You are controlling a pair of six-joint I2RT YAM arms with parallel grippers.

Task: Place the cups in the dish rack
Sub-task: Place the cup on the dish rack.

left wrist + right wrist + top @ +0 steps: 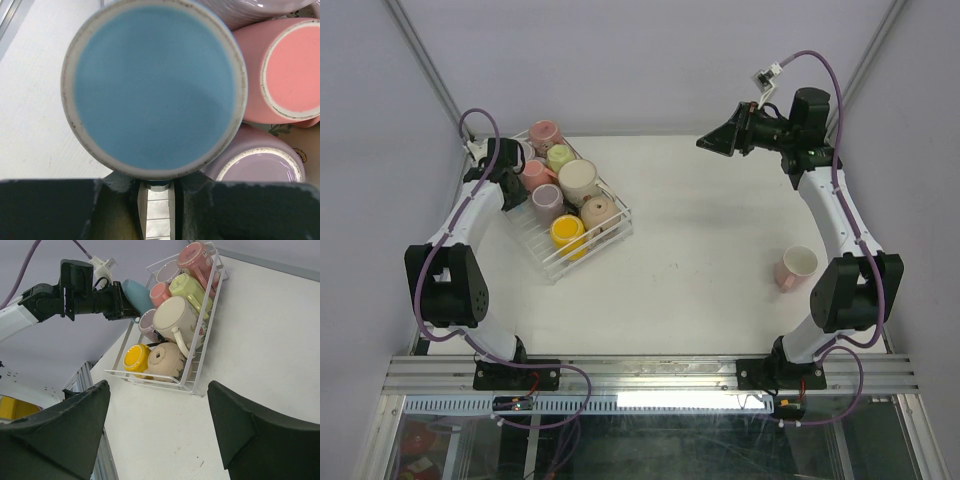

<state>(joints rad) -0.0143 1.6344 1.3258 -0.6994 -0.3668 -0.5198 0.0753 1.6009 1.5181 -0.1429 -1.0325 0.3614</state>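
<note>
Mug: light-blue glazed ceramic mug (155, 90), probably rigid, slippery, breakable.
Left gripper (156, 200): my fingers nearly together, pinching it at white wire dish rack's (196, 382) left edge; perhaps by the handle.
Right gripper (157, 390): spread, empty.

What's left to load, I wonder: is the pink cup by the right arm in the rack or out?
Out: the pink cup sits on the table, well apart from the rack.

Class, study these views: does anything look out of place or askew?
Yes. One pink mug appears to stand at the right of the table, well apart from the dish rack where the other mugs sit.
</note>
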